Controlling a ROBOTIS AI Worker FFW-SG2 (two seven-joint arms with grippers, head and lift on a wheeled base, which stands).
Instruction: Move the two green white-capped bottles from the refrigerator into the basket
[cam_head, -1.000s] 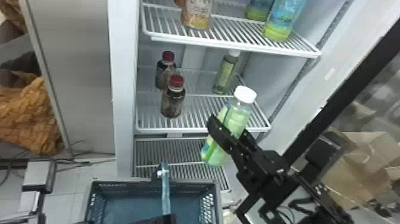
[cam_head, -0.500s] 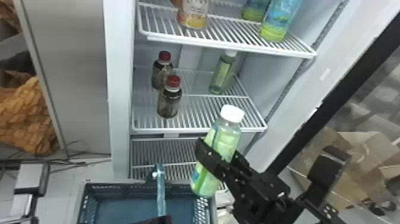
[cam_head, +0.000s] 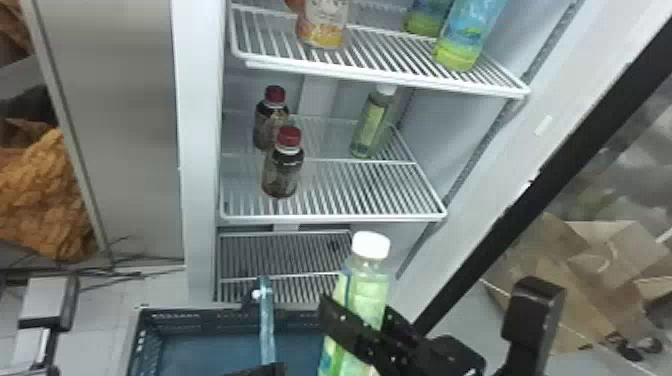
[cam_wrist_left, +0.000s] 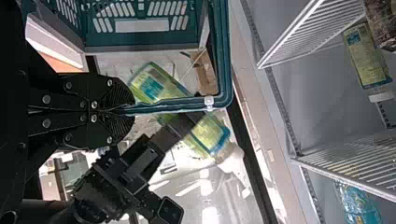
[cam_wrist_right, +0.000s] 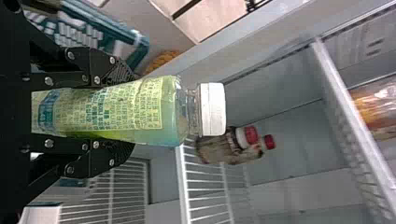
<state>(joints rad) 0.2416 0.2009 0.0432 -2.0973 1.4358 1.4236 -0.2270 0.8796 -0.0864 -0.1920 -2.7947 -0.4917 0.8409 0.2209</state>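
Note:
The right gripper (cam_head: 356, 312) is shut around the middle of a green white-capped bottle (cam_head: 367, 280), nearly upright beside the basket (cam_head: 145, 340). In the right wrist view, that bottle (cam_wrist_right: 116, 112) lies between the pads of the right gripper (cam_wrist_right: 128, 111). The left gripper (cam_head: 260, 371) is at the bottom edge of the head view, by the basket's blue bar. The left wrist view has the left gripper (cam_wrist_left: 123, 109) shut on the basket's rim (cam_wrist_left: 173, 105), the held bottle (cam_wrist_left: 212, 135) just beyond. Another green white-capped bottle (cam_head: 370, 122) stands at the back of the refrigerator's middle shelf.
Two red-capped dark bottles (cam_head: 282, 170) stand on the left of the middle shelf (cam_head: 335, 218). The upper shelf (cam_head: 385, 77) carries several bottles. The refrigerator's open door edge (cam_head: 480, 250) slants down on the right, with cardboard (cam_head: 595, 260) behind it.
The right gripper has carried its bottle down from in front of the middle shelf to beside the basket. The view has shifted slightly; the left gripper stays by the basket's bar.

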